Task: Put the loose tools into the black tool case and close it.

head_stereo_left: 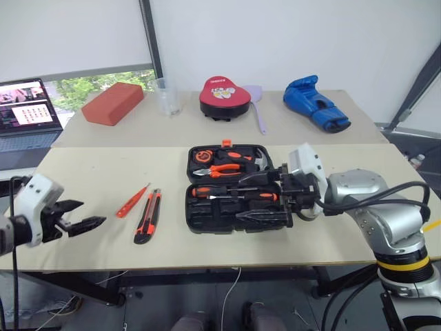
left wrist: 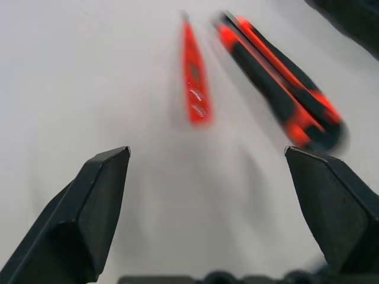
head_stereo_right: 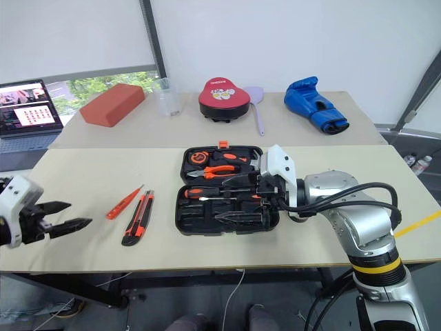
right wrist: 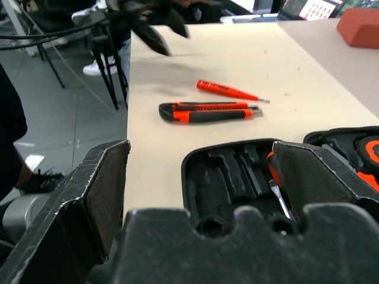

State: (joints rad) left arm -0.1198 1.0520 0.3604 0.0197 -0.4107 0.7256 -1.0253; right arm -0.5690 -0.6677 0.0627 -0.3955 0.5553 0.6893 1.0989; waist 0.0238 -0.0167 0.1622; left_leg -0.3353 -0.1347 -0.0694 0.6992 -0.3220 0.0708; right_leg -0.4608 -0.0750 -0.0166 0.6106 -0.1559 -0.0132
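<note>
Two pale benches (head_stereo_left: 83, 207) stand one behind the other before a white wall (head_stereo_left: 289, 34), a dark post (head_stereo_left: 153, 41) beside a window (head_stereo_left: 103, 86) showing greenery, with grey floor (right wrist: 65, 136) below.

Count: one black tool case (head_stereo_left: 207, 215), lying open under my right fingers (right wrist: 106, 189). Two screwdrivers (head_stereo_left: 234, 194) seated inside it. Two loose tools ahead of my left fingers (left wrist: 98, 195): one tester screwdriver (head_stereo_left: 131, 201), one utility knife (head_stereo_left: 147, 216). Past the case: one red block (head_stereo_left: 113, 103), one clear cup (head_stereo_left: 167, 96), one blue boxing glove (head_stereo_left: 315, 103), one red pad (head_stereo_left: 226, 96). One laptop (head_stereo_left: 26, 114) beyond my left fingers.
</note>
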